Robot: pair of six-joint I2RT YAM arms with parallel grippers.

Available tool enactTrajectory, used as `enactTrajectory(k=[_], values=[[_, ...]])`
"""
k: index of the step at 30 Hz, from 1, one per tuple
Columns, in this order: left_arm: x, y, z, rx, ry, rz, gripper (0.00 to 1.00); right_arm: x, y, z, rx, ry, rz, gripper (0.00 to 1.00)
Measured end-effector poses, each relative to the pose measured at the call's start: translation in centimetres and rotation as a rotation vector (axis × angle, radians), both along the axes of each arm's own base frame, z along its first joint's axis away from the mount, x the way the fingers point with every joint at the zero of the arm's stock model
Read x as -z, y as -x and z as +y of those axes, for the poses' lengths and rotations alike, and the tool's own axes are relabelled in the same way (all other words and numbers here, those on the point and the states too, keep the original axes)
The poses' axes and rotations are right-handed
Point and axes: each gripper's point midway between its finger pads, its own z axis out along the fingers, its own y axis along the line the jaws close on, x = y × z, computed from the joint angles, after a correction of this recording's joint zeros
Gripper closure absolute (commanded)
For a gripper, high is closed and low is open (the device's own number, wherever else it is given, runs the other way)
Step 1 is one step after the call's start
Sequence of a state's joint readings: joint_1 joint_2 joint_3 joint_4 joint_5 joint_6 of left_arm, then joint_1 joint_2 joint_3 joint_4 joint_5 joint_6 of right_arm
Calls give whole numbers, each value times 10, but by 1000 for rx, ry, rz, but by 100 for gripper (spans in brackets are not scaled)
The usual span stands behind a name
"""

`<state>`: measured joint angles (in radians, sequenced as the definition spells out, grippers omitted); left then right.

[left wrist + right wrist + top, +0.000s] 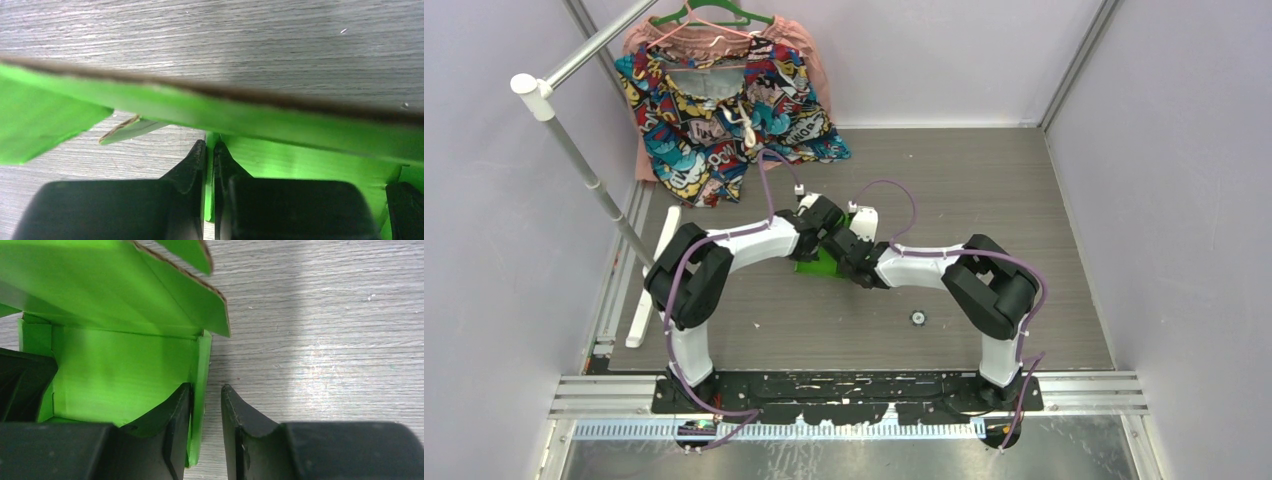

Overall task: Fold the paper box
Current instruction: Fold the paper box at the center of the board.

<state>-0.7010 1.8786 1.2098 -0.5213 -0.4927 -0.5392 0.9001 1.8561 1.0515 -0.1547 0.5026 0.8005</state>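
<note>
your left claw (pixel 210 162) is clenched on a thin wall of the paper box (pixel 820 265), mid-worktop (pixel 984 180). your right claw (pixel 206 400) is released, astride the box's side wall, outer finger clear of it.

Bright even light; paper box (pixel 280 125) blurs close-up, glare on table (pixel 325 360).

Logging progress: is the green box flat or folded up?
Partly folded: the box has a floor and upright side walls, but its top flap stands open.
</note>
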Motion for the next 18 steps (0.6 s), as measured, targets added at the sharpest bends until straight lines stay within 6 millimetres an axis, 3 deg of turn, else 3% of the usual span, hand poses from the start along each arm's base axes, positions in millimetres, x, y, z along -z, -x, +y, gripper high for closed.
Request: enactTrajectory(k=[4,6,16,18], values=[[0,0,1,-2,2,4,100,0,0,2,-7,0,8,92],[1,0,0,-3,7,7,100,0,1,4,-11,-8,13,99],[1,1,0,-26,38,16,100,-2,0,4,-8,22,27,99],[1,1,0,-39,61,24,100,-5,-2,4,-11,45,33,86]])
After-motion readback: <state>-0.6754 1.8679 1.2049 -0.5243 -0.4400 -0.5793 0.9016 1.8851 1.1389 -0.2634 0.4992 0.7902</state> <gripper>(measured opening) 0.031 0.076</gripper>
